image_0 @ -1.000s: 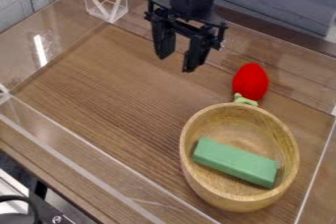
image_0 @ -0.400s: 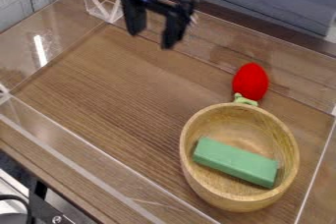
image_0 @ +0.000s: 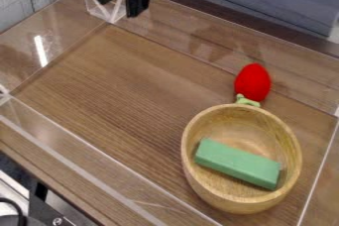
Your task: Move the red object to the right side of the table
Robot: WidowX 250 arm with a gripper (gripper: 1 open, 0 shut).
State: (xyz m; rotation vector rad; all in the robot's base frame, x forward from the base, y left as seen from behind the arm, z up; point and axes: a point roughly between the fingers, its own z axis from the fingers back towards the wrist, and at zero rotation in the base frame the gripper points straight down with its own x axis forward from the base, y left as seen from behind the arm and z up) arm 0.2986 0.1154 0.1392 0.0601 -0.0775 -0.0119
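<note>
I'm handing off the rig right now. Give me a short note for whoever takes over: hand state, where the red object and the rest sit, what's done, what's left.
Hand: open, empty, up at the far left corner of the table, away from everything.
Red object: lying on the tabletop at the right side, just behind the wooden bowl, close to its rim; contact cannot be told.
Green block: lying inside the bowl.
Done: the red object looks placed on the right side and is free of the hand.
Left: probably nothing but confirming the placement.
</note>
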